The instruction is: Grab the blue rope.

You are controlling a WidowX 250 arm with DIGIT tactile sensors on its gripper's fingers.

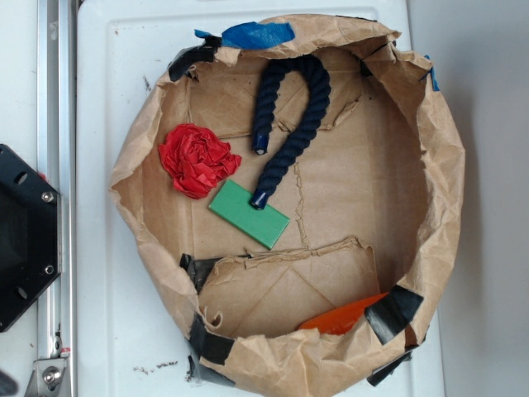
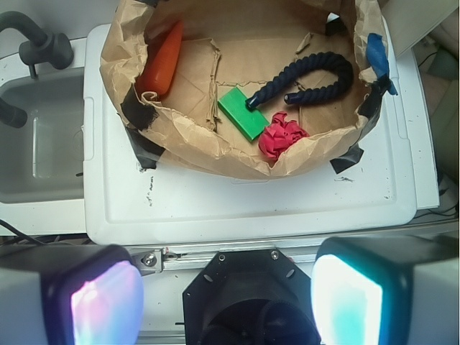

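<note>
**Rope untouched, arm yet to reach in**

The blue rope [image 1: 291,124] lies bent into a hook shape on the floor of the paper bag [image 1: 438,165], which has its walls rolled down into a wide basin. The rope's curve sits close to the bag's wall below the blue tape [image 1: 258,35]. One glossy end rests on the long edge of the green block [image 1: 249,213], and the other hangs free just beside the red crumpled wad [image 1: 197,159]. An orange piece [image 1: 345,317] lies at the far side of the bag from the rope.

The gripper [image 2: 226,300] hovers well back from the bag, over the white tray's [image 2: 237,205] near edge, its pads spread wide and holding nothing.

This looks like the approach stage. The next move probably calls for travelling over the bag's rim, then descending onto a straight stretch of rope, jaws set across its width, clear of the block.
</note>
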